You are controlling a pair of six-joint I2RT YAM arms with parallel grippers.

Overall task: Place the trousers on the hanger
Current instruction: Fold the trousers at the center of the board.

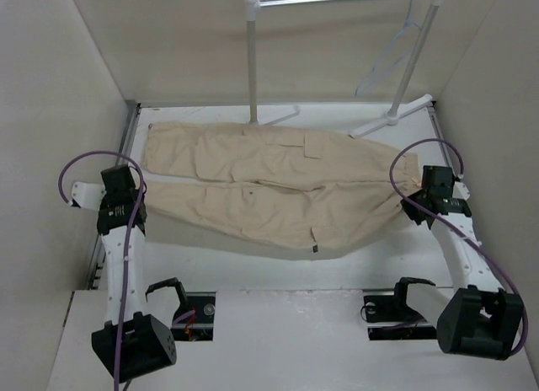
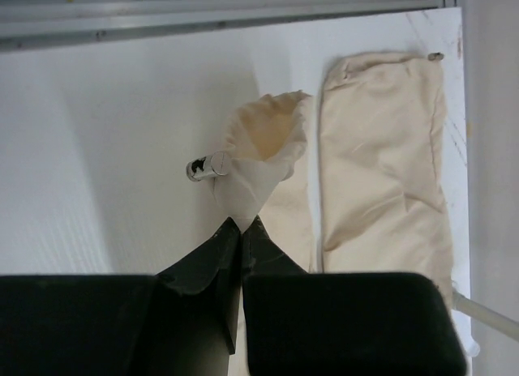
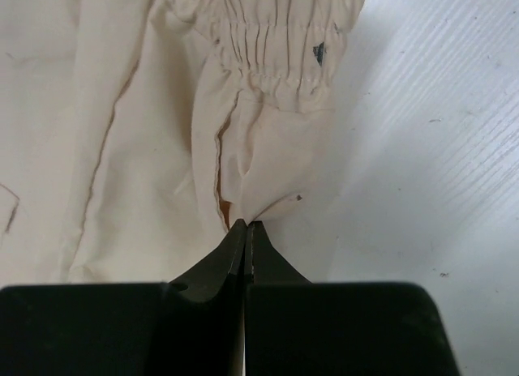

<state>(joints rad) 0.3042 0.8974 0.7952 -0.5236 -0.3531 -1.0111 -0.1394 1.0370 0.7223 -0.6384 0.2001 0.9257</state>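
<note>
The beige trousers (image 1: 269, 184) lie spread across the table, legs to the left and waist to the right. My left gripper (image 1: 141, 204) is shut on the cuff of the near leg (image 2: 259, 149), which is pulled up into a cone at the fingertips (image 2: 241, 224). The far leg (image 2: 381, 149) lies flat beside it. My right gripper (image 1: 408, 204) is shut on a fold of cloth just below the gathered waistband (image 3: 276, 60), at the jaw tips (image 3: 246, 224). The thin pale hanger (image 1: 396, 50) hangs from the rack rod at the back right, away from both grippers.
A white tubular rack (image 1: 251, 58) stands at the back, its feet on the table behind the trousers and its right post (image 1: 414, 71) beside the hanger. A small metal cylinder (image 2: 207, 166) sticks out at the gripped cuff. Beige walls close in left, right and back.
</note>
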